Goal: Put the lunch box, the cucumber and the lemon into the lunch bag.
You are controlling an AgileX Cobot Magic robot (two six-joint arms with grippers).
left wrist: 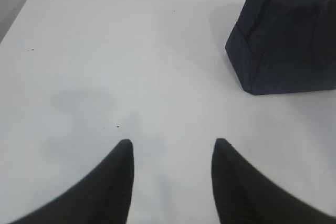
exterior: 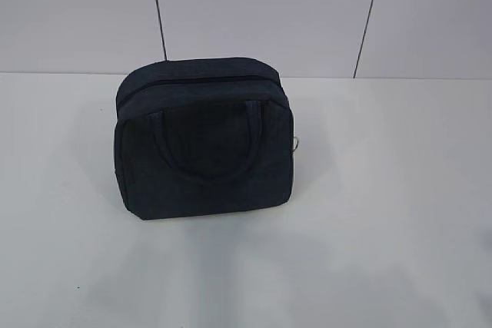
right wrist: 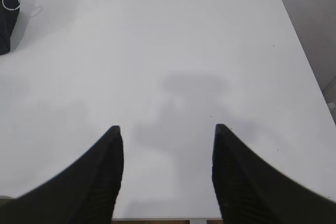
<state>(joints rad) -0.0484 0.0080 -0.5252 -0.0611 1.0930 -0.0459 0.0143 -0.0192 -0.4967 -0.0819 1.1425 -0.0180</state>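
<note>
- the lunch bag (exterior: 204, 140) is seen standing upright on the white counter (exterior: 384, 228), near the counter's far edge and just in front of a pale tiled wall (exterior: 261, 5).
- the bag's zipper line (exterior: 196, 81) is seen running over the rounded top, and it appears closed along the visible stretch.
- one loop handle is seen lying flat against the front face of the bag.
- a small metal ring pull (exterior: 296, 142) is seen hanging at the bag's right side; in the right wrist view the same ring (right wrist: 10, 1) is caught at the upper left corner, beside a sliver of dark fabric.
- in the left wrist view one end of the bag (left wrist: 286, 35) is shown at the upper right, resting on the counter, well apart from the fingers.
- the left gripper (left wrist: 173, 148) is held over bare counter; its two dark fingers (left wrist: 113, 187) are spread apart, with nothing between them.
- the right gripper (right wrist: 167, 132) is likewise held over bare counter near the counter's front edge; its fingers (right wrist: 247, 182) are spread apart and nothing is pinched.
- faint grey shadows (right wrist: 189, 98) are cast on the counter ahead of the right fingers.
- the lunch box, the cucumber and the lemon are not shown in any view; whether they are inside the bag cannot be told.
</note>
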